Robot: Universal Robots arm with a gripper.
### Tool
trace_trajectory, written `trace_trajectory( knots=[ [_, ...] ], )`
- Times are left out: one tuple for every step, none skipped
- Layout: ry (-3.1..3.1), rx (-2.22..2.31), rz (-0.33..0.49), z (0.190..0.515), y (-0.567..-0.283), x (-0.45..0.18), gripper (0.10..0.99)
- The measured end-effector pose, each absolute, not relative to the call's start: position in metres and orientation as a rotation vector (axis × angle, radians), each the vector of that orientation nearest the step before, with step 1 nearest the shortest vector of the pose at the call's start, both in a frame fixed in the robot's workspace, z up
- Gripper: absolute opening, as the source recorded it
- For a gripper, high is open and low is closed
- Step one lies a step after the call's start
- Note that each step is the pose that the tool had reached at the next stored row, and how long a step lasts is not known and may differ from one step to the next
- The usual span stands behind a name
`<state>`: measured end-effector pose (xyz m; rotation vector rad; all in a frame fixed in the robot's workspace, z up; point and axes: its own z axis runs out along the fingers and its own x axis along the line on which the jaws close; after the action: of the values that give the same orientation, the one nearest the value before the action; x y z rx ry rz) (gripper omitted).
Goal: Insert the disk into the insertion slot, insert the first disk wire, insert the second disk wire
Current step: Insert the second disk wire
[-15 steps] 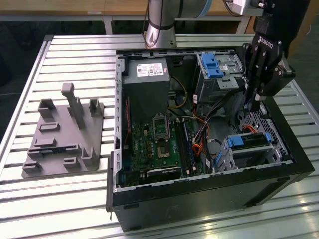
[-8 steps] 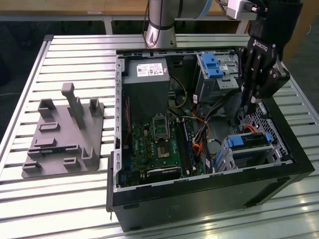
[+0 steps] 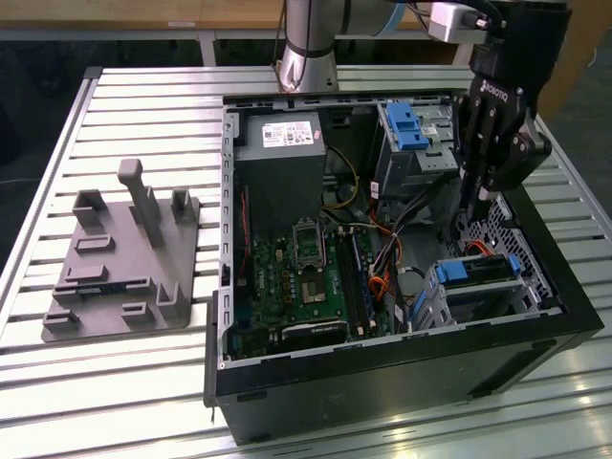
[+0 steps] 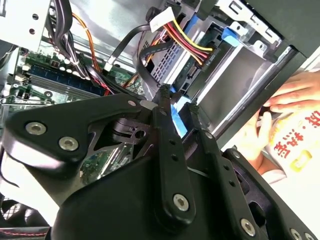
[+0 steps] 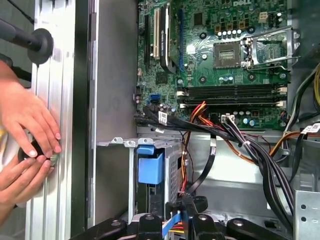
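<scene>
Down in the drive corner of the open computer case (image 3: 382,387), the claw (image 4: 178,101) pinches a blue disk wire (image 4: 179,122) just beside the disk (image 3: 478,272), which sits seated in the insertion slot (image 3: 435,287); I judge a wire-plugging step is in hand, one that calls for squaring plug to socket.

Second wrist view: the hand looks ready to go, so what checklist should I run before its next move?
1. disk seated in cage: ok.
2. blue wire pinched in hand: ok.
3. Wire's plug lined up with disk's socket: cannot tell.
4. cable bundle off the hand's path: cannot tell.
5. person's fingers away from case: not ok, close beside its wall.
</scene>
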<state>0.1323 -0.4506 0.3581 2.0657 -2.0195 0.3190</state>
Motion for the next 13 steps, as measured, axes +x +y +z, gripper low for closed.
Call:
trace_trajectory(
  knots=[
    [-2.016, 2.065, 0.327, 0.358, -0.45, 0.132, 0.298],
    [-2.014, 2.064, 0.336, 0.358, -0.449, 0.132, 0.298],
    [-2.013, 2.064, 0.347, 0.357, -0.447, 0.131, 0.298],
    [-2.014, 2.063, 0.359, 0.357, -0.446, 0.131, 0.298],
    [-2.014, 2.062, 0.371, 0.357, -0.444, 0.13, 0.298],
    [-2.015, 2.06, 0.383, 0.357, -0.443, 0.13, 0.298],
    [-2.014, 2.059, 0.391, 0.357, -0.441, 0.129, 0.298],
    [-2.013, 2.058, 0.395, 0.356, -0.44, 0.127, 0.298],
    [-2.013, 2.057, 0.398, 0.356, -0.439, 0.125, 0.298],
    [-2.013, 2.057, 0.4, 0.356, -0.439, 0.122, 0.298],
    [-2.012, 2.056, 0.402, 0.355, -0.438, 0.12, 0.298],
    [-2.012, 2.056, 0.403, 0.355, -0.438, 0.119, 0.298],
    [-2.01, 2.056, 0.404, 0.355, -0.438, 0.119, 0.298]
  ],
)
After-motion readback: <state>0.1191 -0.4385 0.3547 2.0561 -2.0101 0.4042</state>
